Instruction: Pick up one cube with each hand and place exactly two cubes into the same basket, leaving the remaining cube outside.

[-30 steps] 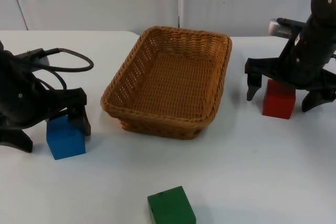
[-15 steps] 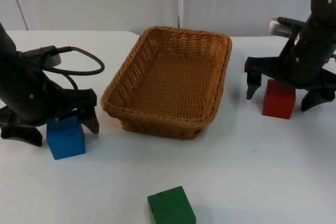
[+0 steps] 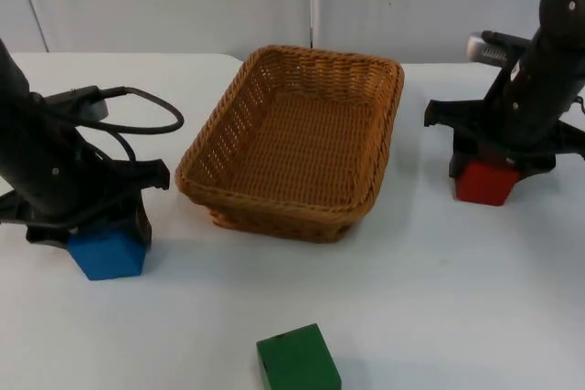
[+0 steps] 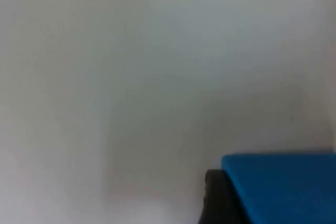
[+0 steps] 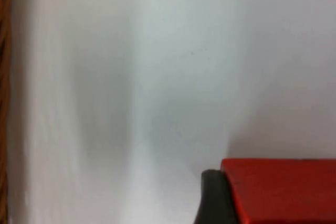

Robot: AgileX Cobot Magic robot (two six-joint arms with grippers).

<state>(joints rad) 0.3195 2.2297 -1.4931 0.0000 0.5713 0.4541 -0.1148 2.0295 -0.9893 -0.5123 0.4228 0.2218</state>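
Note:
A blue cube [image 3: 108,255] sits on the white table left of the wicker basket [image 3: 274,210]. My left gripper [image 3: 91,233] is down over it, shut on its sides. In the left wrist view a black fingertip [image 4: 214,198] presses against the blue cube [image 4: 283,187]. Right of the basket, my right gripper [image 3: 492,169] is shut on the red cube [image 3: 484,184], which also rests on the table. The right wrist view has a fingertip [image 5: 212,198] flush against the red cube [image 5: 283,190]. A green cube [image 3: 297,363] lies alone near the front edge.
The basket holds nothing and stands mid-table between the two arms. Its woven rim [image 5: 4,77] edges the right wrist view. A grey partition wall closes the back of the table. Bare white surface surrounds the green cube.
Both grippers drew their spread fingers in against the cubes' sides. The left arm also shifted over the blue cube. The green cube and basket stayed put.

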